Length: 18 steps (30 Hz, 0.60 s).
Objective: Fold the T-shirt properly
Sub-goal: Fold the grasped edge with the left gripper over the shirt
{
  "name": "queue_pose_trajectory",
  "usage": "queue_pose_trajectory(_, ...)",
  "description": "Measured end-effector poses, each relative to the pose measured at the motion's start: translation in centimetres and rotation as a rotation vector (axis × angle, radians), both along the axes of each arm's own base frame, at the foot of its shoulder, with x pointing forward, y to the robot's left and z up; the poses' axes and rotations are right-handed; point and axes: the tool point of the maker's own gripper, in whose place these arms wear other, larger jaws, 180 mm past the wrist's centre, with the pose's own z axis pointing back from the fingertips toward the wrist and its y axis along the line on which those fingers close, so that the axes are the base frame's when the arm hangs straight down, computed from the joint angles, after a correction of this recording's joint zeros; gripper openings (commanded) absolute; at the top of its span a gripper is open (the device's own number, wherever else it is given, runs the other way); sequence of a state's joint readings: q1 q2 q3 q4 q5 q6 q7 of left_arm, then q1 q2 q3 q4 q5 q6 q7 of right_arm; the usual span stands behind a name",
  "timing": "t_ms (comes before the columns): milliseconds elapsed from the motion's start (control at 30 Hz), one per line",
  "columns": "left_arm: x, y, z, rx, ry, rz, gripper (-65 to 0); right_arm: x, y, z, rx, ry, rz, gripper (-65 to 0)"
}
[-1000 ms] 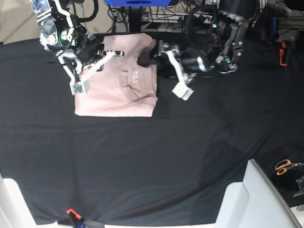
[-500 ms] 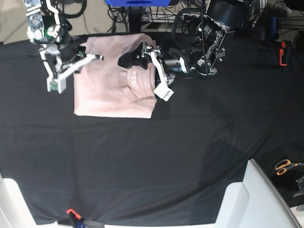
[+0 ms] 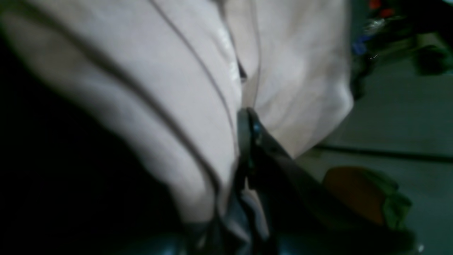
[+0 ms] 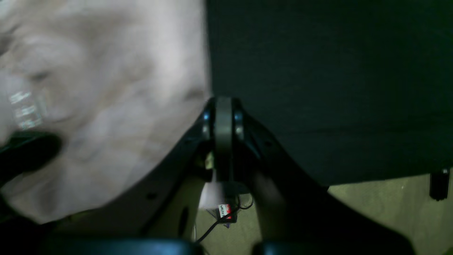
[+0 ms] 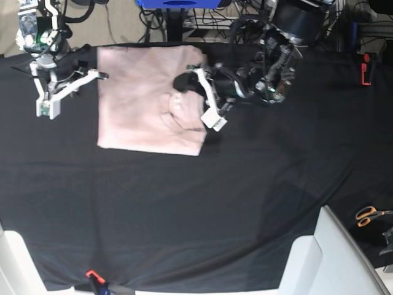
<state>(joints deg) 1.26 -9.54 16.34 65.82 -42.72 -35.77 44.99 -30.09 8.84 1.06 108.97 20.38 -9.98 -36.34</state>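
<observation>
The pale pink T-shirt [image 5: 138, 110] lies folded into a rough rectangle at the back left of the black table cover. A raised, wrinkled lump sits near its right edge. My left gripper [image 5: 180, 82] reaches in from the right, and in the left wrist view its jaws [image 3: 246, 115] are closed with T-shirt [image 3: 159, 78] fabric pinched between them. My right gripper [image 5: 102, 75] is at the shirt's left edge. The right wrist view shows it [image 4: 223, 102] shut, its tip touching the T-shirt's [image 4: 106, 88] edge; I cannot tell whether any fabric is caught.
The black cloth [image 5: 215, 203] covers the whole table. Orange-handled scissors [image 5: 368, 215] lie at the right edge beside a white bin [image 5: 331, 258]. A red object [image 5: 366, 67] sits far right at the back. Cables and equipment crowd the back edge.
My right gripper slid left across the shirt to its left edge, staying shut. My left gripper moved onto the shirt's right side and closed on the fabric there.
</observation>
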Motion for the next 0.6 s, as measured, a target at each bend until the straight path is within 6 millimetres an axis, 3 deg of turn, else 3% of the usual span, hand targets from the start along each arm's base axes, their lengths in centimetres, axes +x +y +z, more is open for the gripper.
queue_pose_trajectory(133,1.2,3.9,1.1,0.16,-0.037,-0.106,-65.0,0.0,-0.2,0.0,-0.002,-0.002,-0.005,-64.8)
queue_pose_trajectory(267,1.8,7.0,0.4,0.395,-0.092,-0.337,-65.0,0.1,0.0,0.0,0.004,-0.003,-0.004,-64.8)
queue_pose_trajectory(433,2.1,6.6,-0.4,0.605,-0.223,-0.666,-65.0,0.0,0.2,0.0,0.008,-0.001,0.0,-64.8)
queue_pose_trajectory(600,4.7,5.9,-0.2,0.816,-0.392,-0.88,-65.0,0.1,1.1,-0.1,0.038,-0.005,-0.017,-64.8)
